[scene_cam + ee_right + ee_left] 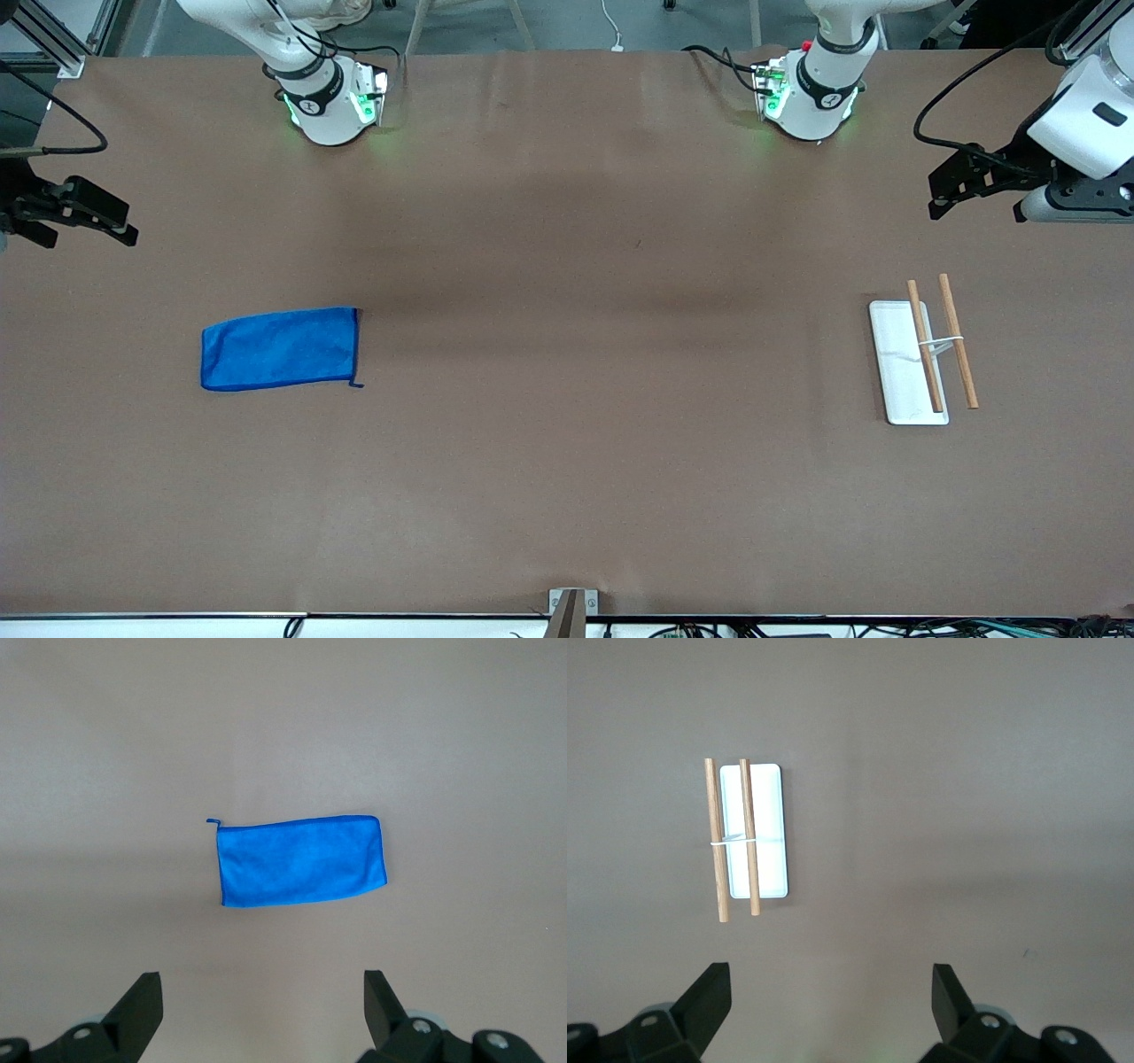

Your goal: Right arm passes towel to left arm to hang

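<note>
Nothing done yet: towel [280, 348] lies flat on the tabletop [567, 496] at the frame's lower left, rack [923, 351] bare at its right; right gripper [262, 1014] and left gripper [831, 1010] hover, fingers spread, empty.

We find no text, label, brand, number or sign that can be read in any of the 3 views.
</note>
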{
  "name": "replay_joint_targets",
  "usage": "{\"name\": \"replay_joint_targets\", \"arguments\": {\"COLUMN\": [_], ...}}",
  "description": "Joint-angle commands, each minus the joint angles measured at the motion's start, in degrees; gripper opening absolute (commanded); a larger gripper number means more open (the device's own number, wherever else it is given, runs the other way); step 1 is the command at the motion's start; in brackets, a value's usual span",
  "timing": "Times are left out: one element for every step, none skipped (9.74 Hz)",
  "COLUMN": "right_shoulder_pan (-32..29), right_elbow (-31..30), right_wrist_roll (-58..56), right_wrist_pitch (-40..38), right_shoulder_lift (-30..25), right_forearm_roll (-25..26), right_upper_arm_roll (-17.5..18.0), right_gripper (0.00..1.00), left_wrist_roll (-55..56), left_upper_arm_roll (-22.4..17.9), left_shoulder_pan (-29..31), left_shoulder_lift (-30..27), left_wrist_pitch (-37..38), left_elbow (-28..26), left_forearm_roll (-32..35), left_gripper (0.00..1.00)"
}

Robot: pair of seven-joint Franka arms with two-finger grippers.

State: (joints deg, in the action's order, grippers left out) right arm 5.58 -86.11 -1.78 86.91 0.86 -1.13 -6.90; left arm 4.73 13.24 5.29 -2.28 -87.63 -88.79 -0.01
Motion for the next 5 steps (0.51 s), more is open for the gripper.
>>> {"name": "replay_joint_targets", "arguments": {"right_shoulder_pan": [-0.13, -0.13, -0.30, -0.22, -0.13], "right_elbow": [-0.63, -0.72, -1.77, -4.73, -8.25], "right_wrist_roll": [-0.68, -0.68, -0.94, -1.21, -1.30], "right_wrist_pitch": [0.98, 2.20, 3.87, 6.84, 10.61], "right_shoulder_lift": [0.28, 0.90, 1.51, 1.52, 1.52], "right_forearm_roll": [0.86, 1.04, 1.04, 1.04, 0.95], "right_upper_arm_roll": [0.05, -0.04, -0.04, -0.04, -0.04], "right_gripper": [1.00, 1.00, 1.00, 1.00, 1.00], "left_wrist_roll": [-0.69, -0.60, -0.86, -0.86, -0.95], "left_upper_arm_roll": [0.12, 0.12, 0.12, 0.12, 0.12], "left_shoulder_pan": [0.24, 0.16, 0.24, 0.16, 0.24], "left_shoulder_lift": [1.40, 1.40, 1.49, 1.49, 1.49], "left_wrist_pitch": [0.97, 0.97, 0.97, 0.97, 0.97], "left_elbow": [0.19, 0.19, 0.10, 0.10, 0.02], "left_forearm_roll": [0.45, 0.45, 0.36, 0.36, 0.27], "left_gripper": [1.00, 1.00, 1.00, 1.00, 1.00]}}
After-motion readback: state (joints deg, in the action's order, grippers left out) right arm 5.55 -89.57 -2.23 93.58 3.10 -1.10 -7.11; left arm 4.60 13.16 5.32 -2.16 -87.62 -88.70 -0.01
